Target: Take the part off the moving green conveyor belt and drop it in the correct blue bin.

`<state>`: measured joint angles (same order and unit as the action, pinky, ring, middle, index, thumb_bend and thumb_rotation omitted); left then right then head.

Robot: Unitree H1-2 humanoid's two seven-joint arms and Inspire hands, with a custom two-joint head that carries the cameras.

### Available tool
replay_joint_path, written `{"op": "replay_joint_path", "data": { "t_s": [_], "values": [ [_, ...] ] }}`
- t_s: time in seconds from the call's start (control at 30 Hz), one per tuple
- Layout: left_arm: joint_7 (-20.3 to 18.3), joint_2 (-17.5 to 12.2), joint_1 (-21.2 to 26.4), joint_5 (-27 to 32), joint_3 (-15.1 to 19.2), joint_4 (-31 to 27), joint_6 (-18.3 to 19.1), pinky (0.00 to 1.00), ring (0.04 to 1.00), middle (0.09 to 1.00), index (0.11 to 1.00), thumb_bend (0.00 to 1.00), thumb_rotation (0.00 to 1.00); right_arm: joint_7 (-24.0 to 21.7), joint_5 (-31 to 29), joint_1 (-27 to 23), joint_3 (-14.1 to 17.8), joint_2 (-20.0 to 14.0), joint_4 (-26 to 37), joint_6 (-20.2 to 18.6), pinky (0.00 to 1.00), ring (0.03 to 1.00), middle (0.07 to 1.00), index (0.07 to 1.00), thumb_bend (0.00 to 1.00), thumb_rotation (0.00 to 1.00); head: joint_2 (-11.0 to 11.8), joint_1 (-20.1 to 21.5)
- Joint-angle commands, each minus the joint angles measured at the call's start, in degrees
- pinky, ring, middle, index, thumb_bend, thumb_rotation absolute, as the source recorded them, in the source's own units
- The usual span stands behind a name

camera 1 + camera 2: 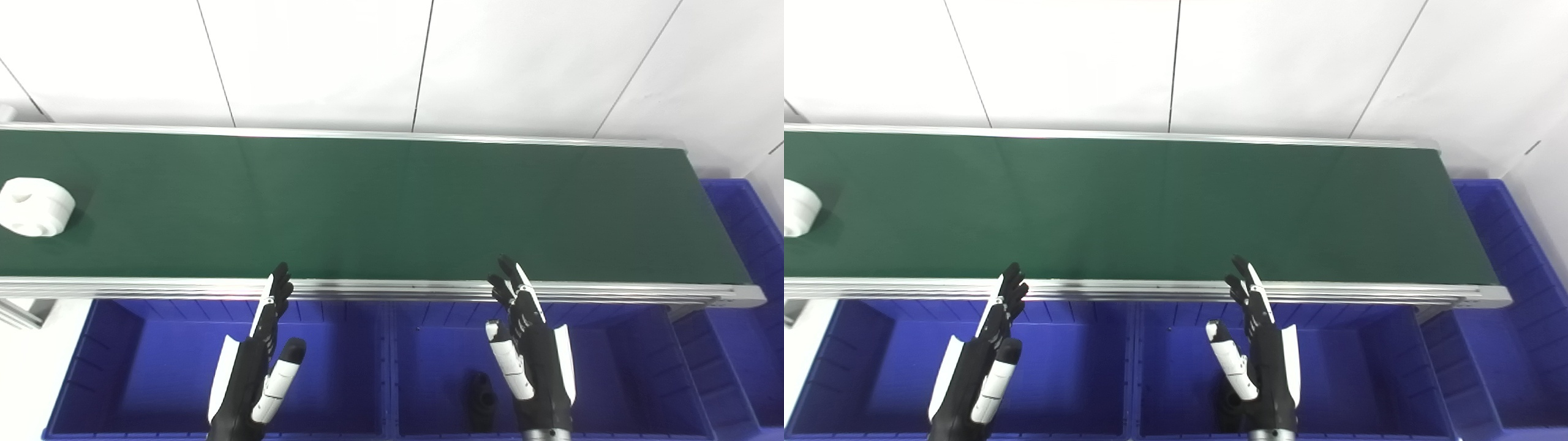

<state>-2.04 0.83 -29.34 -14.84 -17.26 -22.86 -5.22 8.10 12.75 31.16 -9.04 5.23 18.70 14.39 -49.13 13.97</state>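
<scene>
The left hand (254,367) hangs released just short of the near rail of the green conveyor belt (380,208), fingers straight and apart, thumb out to the side, holding nothing; the right hand (530,355) mirrors it further along the same rail, likewise spread and empty. Both sit low on the robot's side of the belt, fingertips reaching about to the rail, which looks like a waiting posture: from there either hand can go forward over the belt without crossing the other. The white part (33,207), a squat round piece with a hollow in its top, lies on the belt at its far left end, well apart from both hands and nearer the left one, so the pick has not begun and I judge the left hand the likelier to take it, or the right if the belt carries it on. Below the belt's near rail stand two blue bins, the left bin (110,343) under the left hand and the middle bin (612,355) under the right, so a grasped part need only be drawn back and let go. A small dark piece (481,401) lies in the middle bin, beside the right hand. A further blue bin (744,220) sits past the belt's right end, seemingly to catch what is missed.
</scene>
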Motion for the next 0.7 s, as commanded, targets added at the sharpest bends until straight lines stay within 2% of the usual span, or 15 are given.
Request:
{"op": "replay_joint_path", "data": {
  "t_s": [0.0,0.3,0.53,0.67],
  "values": [
    [0.16,0.29,0.07,-0.05,-0.39,-1.36,-1.04,0.97,0.973,1.0,1.0,0.69,1.0,-0.38,-0.21,0.18,0.0,0.11,1.54,0.53,0.9,0.898,0.949,0.921,0.7,0.83,-0.02,-0.1],
    [0.4,0.5,0.01,-0.31,-0.53,-0.93,-1.4,0.97,0.973,1.0,1.0,0.68,1.0,-0.33,-0.61,0.13,0.28,0.25,0.8,1.15,0.9,0.897,0.947,0.915,0.71,0.81,0.68,-0.75],
    [0.76,0.51,-0.2,-1.61,-1.22,0.52,-2.58,0.96,0.975,1.0,1.0,0.66,1.0,-0.45,-1.79,0.15,0.66,-0.68,-1.04,3.24,0.91,0.904,0.954,0.92,0.69,0.8,3.75,-3.76],
    [0.86,0.84,-0.46,-2.4,-2.06,1.52,-2.67,0.98,0.981,1.0,1.0,0.67,1.0,-0.32,-2.42,0.37,1.29,-1.54,-2.3,4.36,0.9,0.9,0.951,0.917,0.69,0.79,6.16,-7.82]
  ]
}}
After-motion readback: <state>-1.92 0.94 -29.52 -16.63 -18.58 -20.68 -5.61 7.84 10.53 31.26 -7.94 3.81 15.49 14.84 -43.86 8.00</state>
